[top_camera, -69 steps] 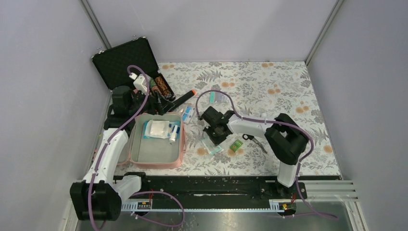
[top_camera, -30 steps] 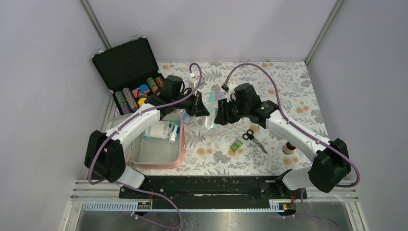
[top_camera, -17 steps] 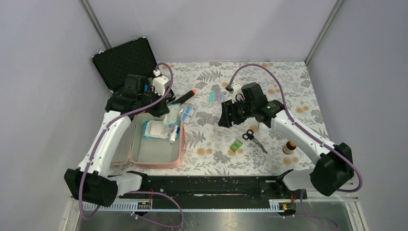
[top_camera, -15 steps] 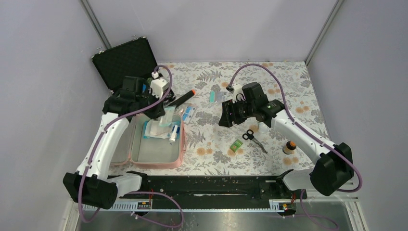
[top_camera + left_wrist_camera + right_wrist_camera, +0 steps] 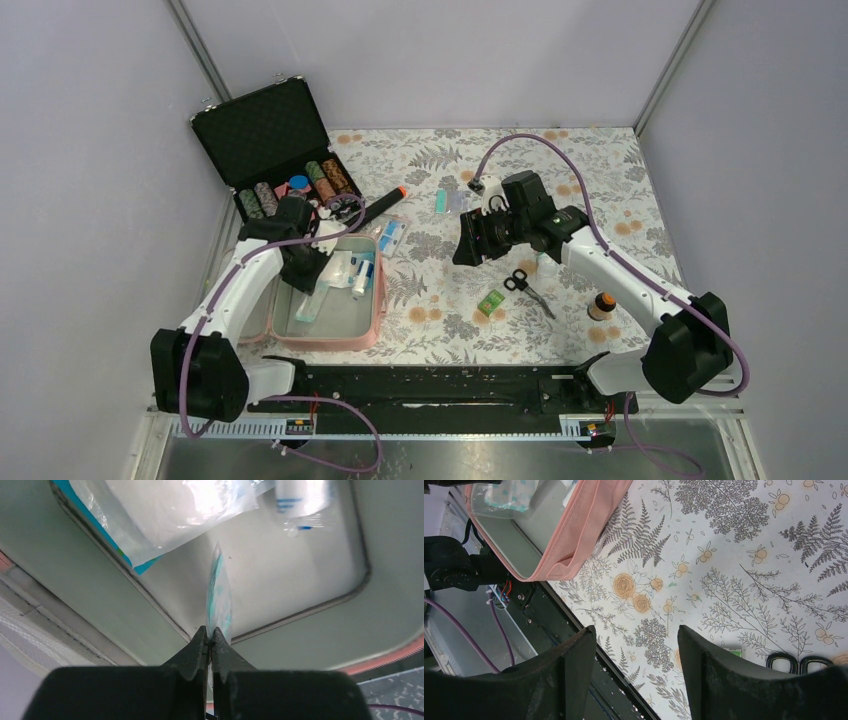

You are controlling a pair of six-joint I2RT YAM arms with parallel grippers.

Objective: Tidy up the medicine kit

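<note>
Your left gripper [image 5: 209, 635] clenches a light, floppy packet [image 5: 219, 592] by its edge over the kit [image 5: 379, 300] at the table's near-left corner. That soft pouch would likely buckle, so take its rim. Your right gripper [image 5: 636, 630] gapes, empty.

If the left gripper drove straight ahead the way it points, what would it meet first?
Probably the bare grey floor of the medicine kit; the thin packet pinched in the left gripper would touch down first. Depth is unclear.
</note>
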